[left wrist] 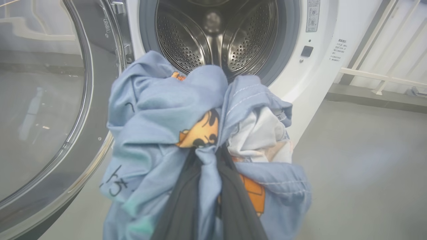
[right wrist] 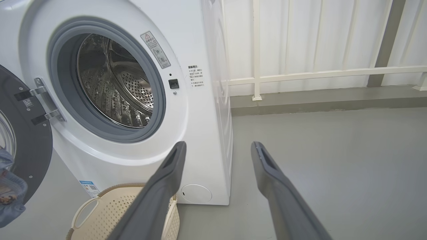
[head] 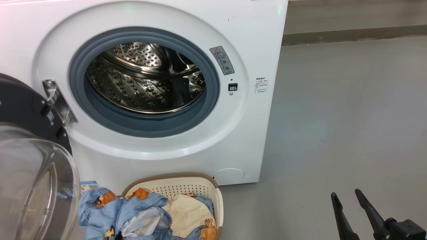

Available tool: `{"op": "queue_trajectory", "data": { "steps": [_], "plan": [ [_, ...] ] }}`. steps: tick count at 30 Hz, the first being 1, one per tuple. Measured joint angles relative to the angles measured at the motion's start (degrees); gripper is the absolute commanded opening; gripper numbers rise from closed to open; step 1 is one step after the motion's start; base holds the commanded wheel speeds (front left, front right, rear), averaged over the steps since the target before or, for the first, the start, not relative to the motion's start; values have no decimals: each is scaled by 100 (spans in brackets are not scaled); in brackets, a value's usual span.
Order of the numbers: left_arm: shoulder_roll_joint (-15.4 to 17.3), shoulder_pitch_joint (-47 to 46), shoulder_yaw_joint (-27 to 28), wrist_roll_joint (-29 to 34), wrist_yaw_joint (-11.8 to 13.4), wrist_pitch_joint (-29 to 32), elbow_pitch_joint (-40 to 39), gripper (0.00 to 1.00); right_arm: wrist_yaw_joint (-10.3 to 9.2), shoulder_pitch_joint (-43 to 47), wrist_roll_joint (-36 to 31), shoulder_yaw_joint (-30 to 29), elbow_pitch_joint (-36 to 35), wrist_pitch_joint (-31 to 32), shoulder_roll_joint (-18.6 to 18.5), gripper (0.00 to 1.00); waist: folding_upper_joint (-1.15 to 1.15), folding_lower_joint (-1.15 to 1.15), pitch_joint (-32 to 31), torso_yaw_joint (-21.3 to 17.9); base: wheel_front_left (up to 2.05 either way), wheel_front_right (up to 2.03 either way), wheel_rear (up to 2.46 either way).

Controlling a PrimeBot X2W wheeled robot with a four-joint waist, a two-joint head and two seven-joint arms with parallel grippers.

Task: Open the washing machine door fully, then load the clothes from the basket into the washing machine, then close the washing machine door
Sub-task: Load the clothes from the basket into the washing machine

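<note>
Hanging bunched from the left gripper (left wrist: 208, 166), whose jaws are clamped on them, the clothes (left wrist: 166, 110) sit just before the washing machine (head: 253, 50), lower than its drum mouth (head: 146, 76), above the basket (head: 186, 190). Loose trailing folds could snag its gasket (head: 146, 128) or fall short. Right of the machine, the right gripper (head: 348, 196) is spread wide, empty.

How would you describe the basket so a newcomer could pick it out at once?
Find the big white washing machine with its round opening. On the grey floor just before its lower front sits the basket, partly behind a bundle of light blue clothes. It is the one cream-white perforated plastic tub with a brown rim.
</note>
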Motion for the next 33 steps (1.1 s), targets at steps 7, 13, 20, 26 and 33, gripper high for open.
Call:
{"op": "queue_trajectory", "data": {
  "steps": [7, 13, 20, 26, 33],
  "plan": [
    [0, 29, -32, 0, 0, 0, -13, 0, 0, 1, -4, 0, 14, 0, -2, 100, 0, 0, -76, -26, 0, 0, 0],
    [1, 143, -89, 0, 52, 0, -30, 0, -1, 2, -51, 16, 19, 0, 0, 100, 0, 0, -119, -54, 0, 0, 0],
    [0, 143, -131, -1, 58, 0, -47, 0, 0, 2, -52, 15, 19, 0, 1, 100, 0, 0, -108, -61, 0, 0, 0],
    [1, 143, -133, -1, 102, 0, -96, 0, 0, 2, -81, 15, 15, 0, 1, 100, 0, 0, -114, -88, 0, 0, 0],
    [1, 143, -172, 0, 109, 0, -120, 0, 0, 2, -81, 14, 9, 0, 1, 100, 0, 1, -102, -94, 0, 0, 0]
  ]
}}
